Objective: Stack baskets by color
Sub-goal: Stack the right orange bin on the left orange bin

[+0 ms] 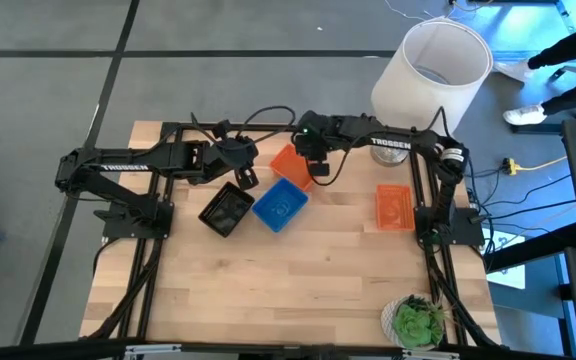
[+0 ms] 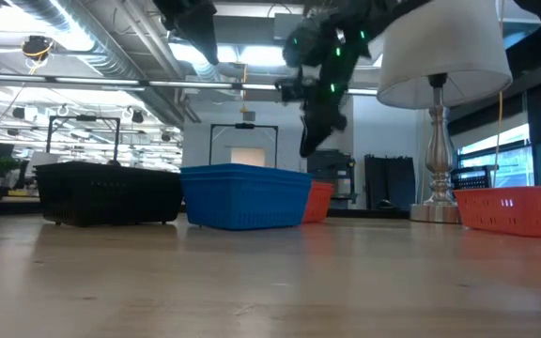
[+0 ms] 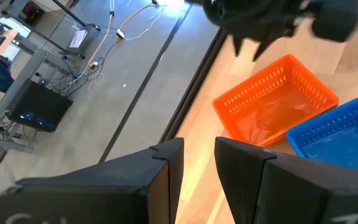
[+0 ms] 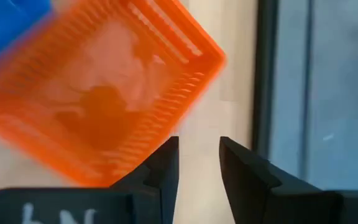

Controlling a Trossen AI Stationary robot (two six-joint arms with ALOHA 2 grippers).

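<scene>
The right claw (image 1: 315, 168) hangs in the air above the far middle of the bench (image 1: 298, 290), its two fingers (image 4: 160, 168) spread with a narrow gap and nothing between them. Directly under it, toward the bench's twelve o'clock edge, lies an orange basket (image 1: 290, 161), open side up and turned cornerwise; the right wrist view shows this basket below the fingertips, apart from them. The left claw (image 1: 247, 177) hovers just to the nine o'clock side of that basket, above the bench, its fingers (image 3: 166, 168) likewise parted and gripping nothing.

At six o'clock from the orange basket, touching or nearly touching it, sits a blue basket (image 1: 280, 206), also turned at an angle. Just beside the blue one, at its nine o'clock, rests a black basket (image 1: 227, 210). In the low view, the black basket (image 2: 111, 192) and the blue basket (image 2: 245, 195) stand side by side, with the orange one (image 2: 318, 201) showing behind the blue.

Well apart, at three o'clock near the right arm's base, lies a second orange basket (image 1: 394, 206). A white lampshade (image 1: 430, 72) stands at the bench's one o'clock corner, and a green plant (image 1: 417, 321) at its five o'clock corner.
</scene>
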